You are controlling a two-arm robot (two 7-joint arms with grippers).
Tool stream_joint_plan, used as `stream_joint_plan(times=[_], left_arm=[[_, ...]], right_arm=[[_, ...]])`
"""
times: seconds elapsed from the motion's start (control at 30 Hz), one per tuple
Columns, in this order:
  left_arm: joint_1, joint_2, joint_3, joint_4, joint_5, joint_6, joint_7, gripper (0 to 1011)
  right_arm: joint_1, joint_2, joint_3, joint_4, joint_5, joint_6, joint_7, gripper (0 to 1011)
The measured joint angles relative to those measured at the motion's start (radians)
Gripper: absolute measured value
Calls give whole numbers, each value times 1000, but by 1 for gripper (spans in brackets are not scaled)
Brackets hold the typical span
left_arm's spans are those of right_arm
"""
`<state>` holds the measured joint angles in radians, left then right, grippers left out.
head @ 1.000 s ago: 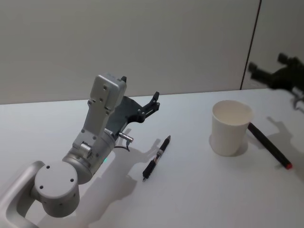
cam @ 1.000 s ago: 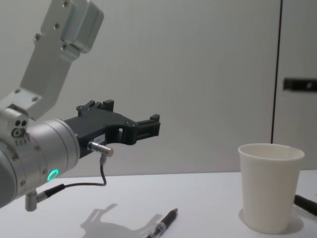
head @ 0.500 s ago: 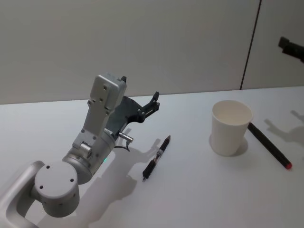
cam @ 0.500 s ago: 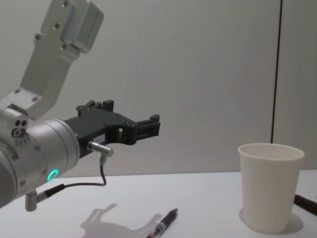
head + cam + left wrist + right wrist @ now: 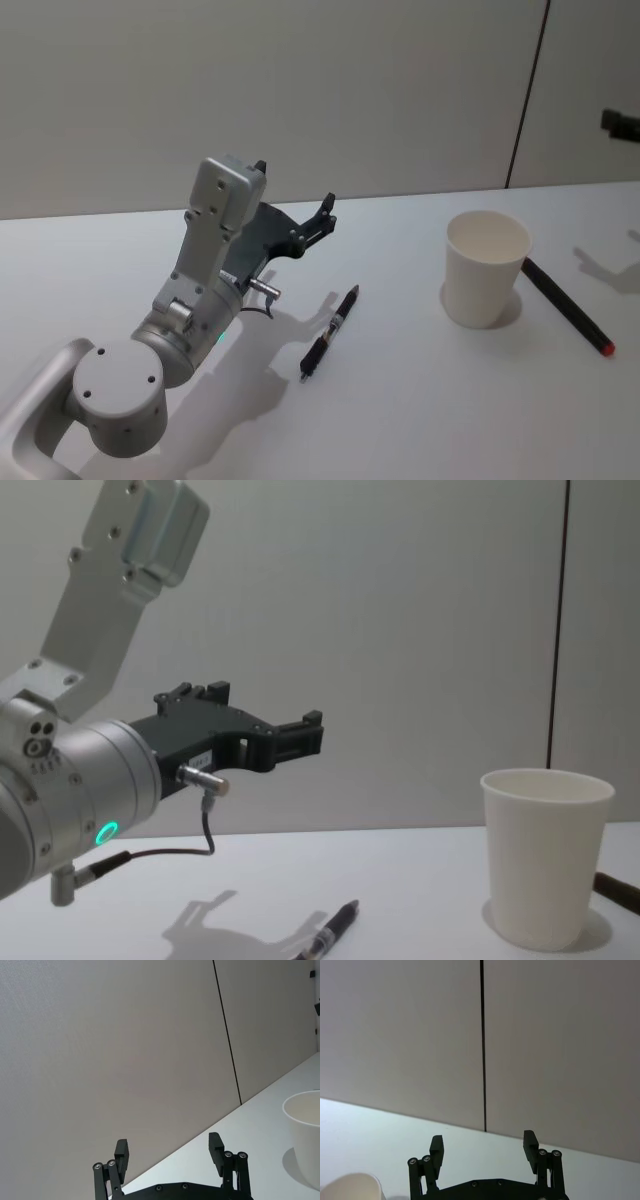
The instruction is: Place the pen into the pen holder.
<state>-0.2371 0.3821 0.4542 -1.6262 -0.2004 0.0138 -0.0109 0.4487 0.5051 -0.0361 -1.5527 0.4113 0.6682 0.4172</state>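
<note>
A black pen [image 5: 330, 333] with a clear middle section lies flat on the white table [image 5: 420, 400], seen low in the chest view as the pen [image 5: 328, 935]. The pen holder, a white paper cup [image 5: 485, 268], stands upright to its right; it is also the cup [image 5: 545, 855]. My left gripper [image 5: 295, 190] hovers open and empty above the table, behind and left of the pen; its fingers [image 5: 121, 1155] stand wide apart. My right gripper [image 5: 482, 1147] is raised high at the far right edge [image 5: 620, 122], open and empty.
A second black pen with a red tip [image 5: 565, 305] lies on the table just right of the cup, its end showing in the chest view [image 5: 615, 888]. A plain wall with a dark vertical seam [image 5: 525, 95] stands behind the table.
The right gripper has drawn away to the right, from beside the cup to the head view's edge. The left arm, pens and cup have not moved.
</note>
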Motion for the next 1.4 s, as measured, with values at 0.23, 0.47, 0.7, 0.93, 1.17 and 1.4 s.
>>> stream_joint_plan(times=[0.23,0.47,0.7,0.93,1.17,1.4], left_arm=[[0,0,0,0,0,0,0,1001],[0,0,0,0,0,0,0,1001],[0,0,0,0,0,0,0,1001],[0,0,0,0,0,0,0,1001],[0,0,0,0,0,0,0,1001],[0,0,0,0,0,0,0,1001]], right_arm=[[34,14,-27,29,-89,84,51,1002],[71,24,-74,63,-205,176,125,1002],[92,19,-125,90,-298,245,187,1001],[106,3,-171,106,-360,290,232,1002],[120,-20,-210,121,-396,317,251,1002],[131,-41,-236,137,-413,333,252,1002]])
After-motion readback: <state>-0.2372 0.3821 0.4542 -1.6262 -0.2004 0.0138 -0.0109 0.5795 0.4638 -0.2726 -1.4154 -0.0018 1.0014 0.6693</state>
